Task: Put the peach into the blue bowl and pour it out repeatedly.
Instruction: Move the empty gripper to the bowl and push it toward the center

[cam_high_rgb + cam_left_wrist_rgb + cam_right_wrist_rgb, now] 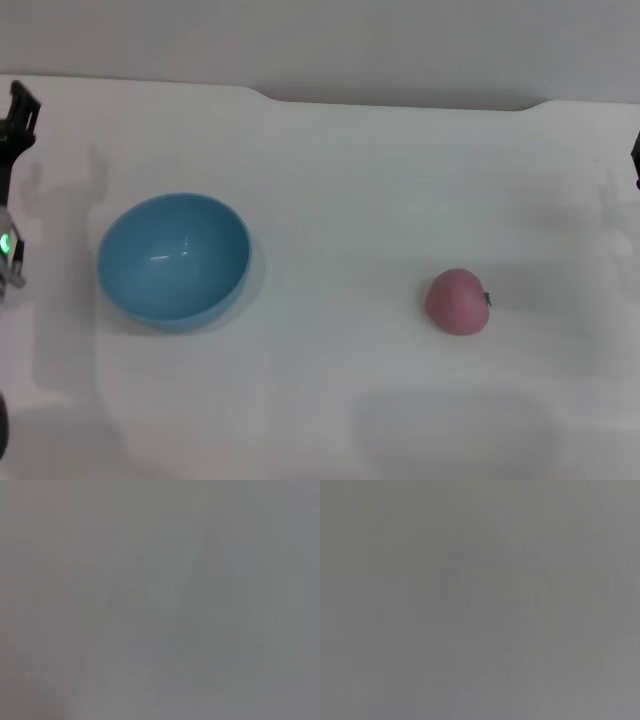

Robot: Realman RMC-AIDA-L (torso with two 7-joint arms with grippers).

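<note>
Small matte pink peach (458, 301) is sitting on white tabletop (340, 180), well apart from empty round light-blue plastic bowl (173, 259); left claw (14, 125) is moving and right claw (635, 160) is nearly still at opposite edges, grips indiscernible

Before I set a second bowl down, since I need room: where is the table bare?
Widest patch: between the blue bowl and the peach. The near strip of the table is bare too. Tightest beside the left gripper, near the bowl.
</note>
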